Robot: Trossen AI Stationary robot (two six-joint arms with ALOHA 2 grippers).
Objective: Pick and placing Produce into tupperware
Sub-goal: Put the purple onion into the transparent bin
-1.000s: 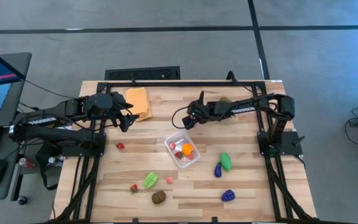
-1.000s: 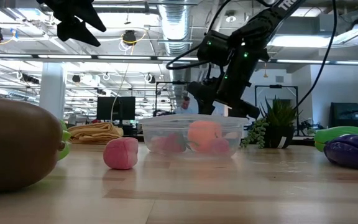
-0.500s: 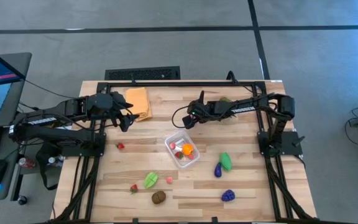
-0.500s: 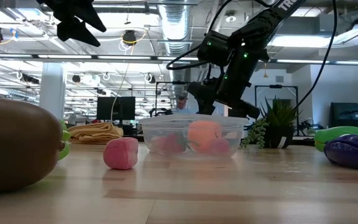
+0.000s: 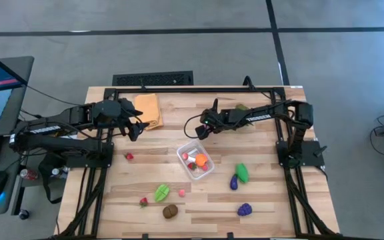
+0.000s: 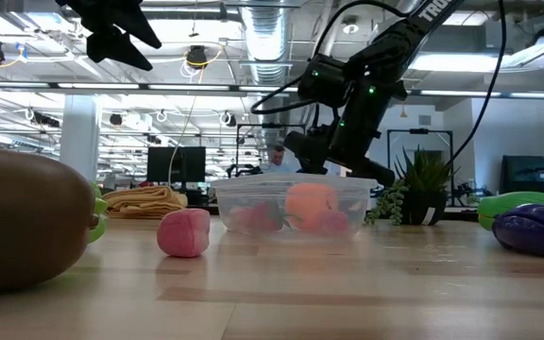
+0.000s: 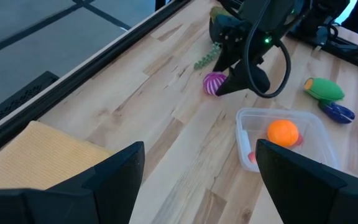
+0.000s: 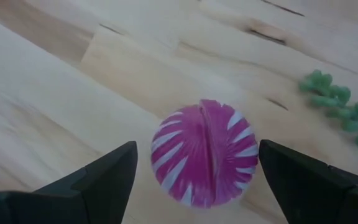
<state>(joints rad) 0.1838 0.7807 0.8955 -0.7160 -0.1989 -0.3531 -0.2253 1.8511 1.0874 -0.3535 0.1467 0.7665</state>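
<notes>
A pink-and-white striped ball (image 8: 204, 163) of the produce lies on the wooden table. My right gripper (image 8: 197, 147) stands open over it, one finger on each side with a gap to both. This gripper (image 5: 201, 131) is just beyond the clear tupperware (image 5: 181, 155), which holds an orange piece (image 5: 201, 159) and red ones. My left gripper (image 5: 137, 128) hangs open and high near the orange-yellow cloth (image 5: 149, 110). More produce rests on the near half of the table: a green piece (image 5: 243, 173), a purple one (image 5: 234, 181), a brown one (image 5: 170, 211).
A green plant sprig (image 8: 340, 102) lies close beyond the striped ball. Small red pieces (image 5: 129, 157), a green leaf piece (image 5: 161, 193), a pink piece (image 5: 182, 193) and a blue-purple one (image 5: 245, 209) are scattered on the near side. A black frame (image 5: 179, 89) edges the table.
</notes>
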